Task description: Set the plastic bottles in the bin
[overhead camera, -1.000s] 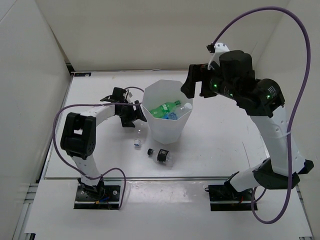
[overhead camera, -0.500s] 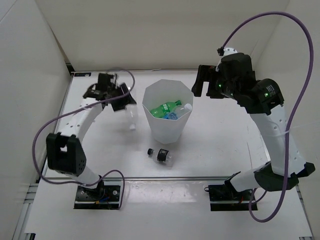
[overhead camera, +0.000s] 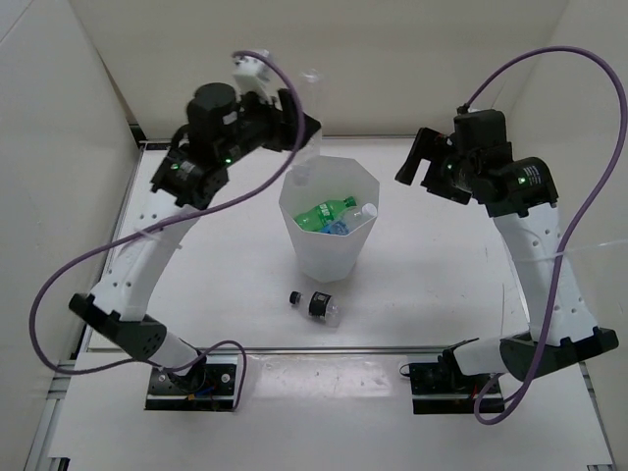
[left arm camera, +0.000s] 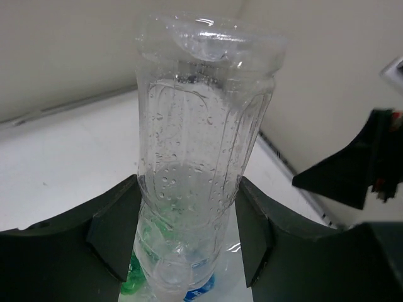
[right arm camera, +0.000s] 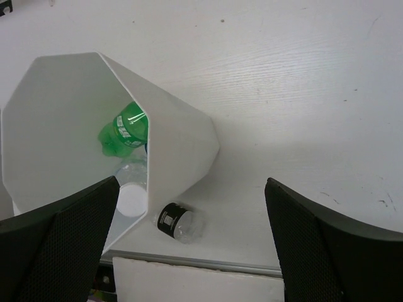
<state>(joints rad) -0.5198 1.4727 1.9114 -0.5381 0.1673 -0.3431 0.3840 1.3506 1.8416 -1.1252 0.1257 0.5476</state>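
Up from the table [overhead camera: 432,285] since a second ago, plain clear bottle [left arm camera: 201,145] hangs over the bin [overhead camera: 332,257], pinched by left gripper [overhead camera: 297,126] for the drop. Right gripper [overhead camera: 420,165] sits spread, empty, clear of the way; black-capped bottle [overhead camera: 316,304] lies beside bin.

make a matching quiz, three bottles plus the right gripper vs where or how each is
1 plain clear plastic bottle
2 green plastic bottle
3 clear bottle with black cap
4 right gripper

a inside the white faceted plastic bin
b open, empty
c lying on the table
d held by the left gripper

Pairs: 1-d, 2-a, 3-c, 4-b
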